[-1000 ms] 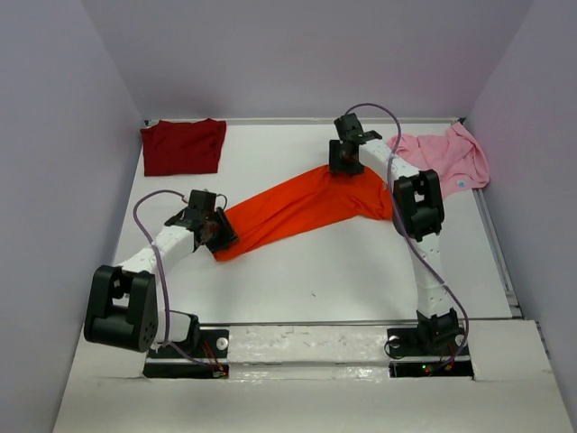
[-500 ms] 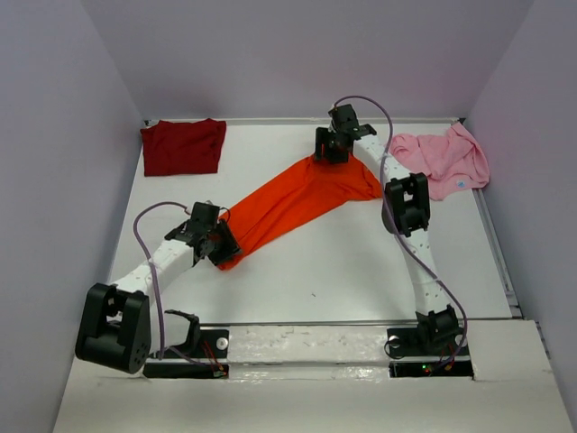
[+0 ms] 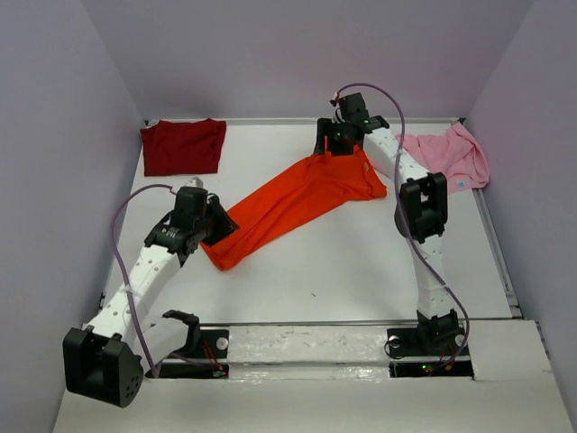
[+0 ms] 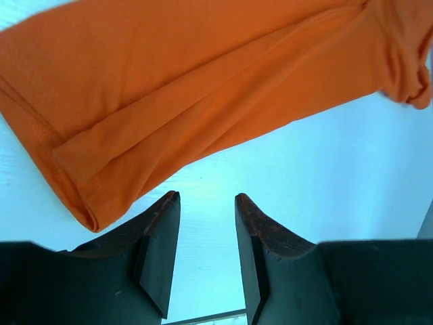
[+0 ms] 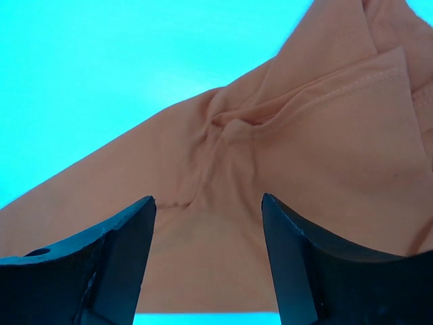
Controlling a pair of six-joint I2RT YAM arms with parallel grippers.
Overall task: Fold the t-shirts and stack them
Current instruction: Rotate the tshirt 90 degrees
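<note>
Here, the white table (image 3: 361,262) is the only thing bearing anything, and all three t-shirts lie on it, each apart from the others.

The orange t-shirt (image 3: 288,203) is the largest spread. It runs as a long diagonal band across the middle of the table, from its narrow end toward 8 o'clock up to its wider end toward 1 o'clock. Through my left wrist camera, the orange cloth (image 4: 203,88) lies flat with a long fold along it and a hemmed corner at its lower left.

The pink t-shirt (image 3: 446,158) sits crumpled in the far right corner, at about 2 o'clock. The dark red t-shirt (image 3: 183,147) lies as a flat, roughly square shape in the far left corner, at about 10 o'clock.

My left gripper (image 3: 215,233) hangs at the 8 o'clock end of the orange shirt. Its fingers (image 4: 159,230) stand apart with only bare table between them, and the hemmed corner lies just beside the left one.

My right gripper (image 3: 338,149) is over the 1 o'clock end. In its wrist camera my fingers (image 5: 298,250) are spread wide, holding nothing, and a small puckered bunch of orange cloth (image 5: 230,128) lies beyond the gap between them.
</note>
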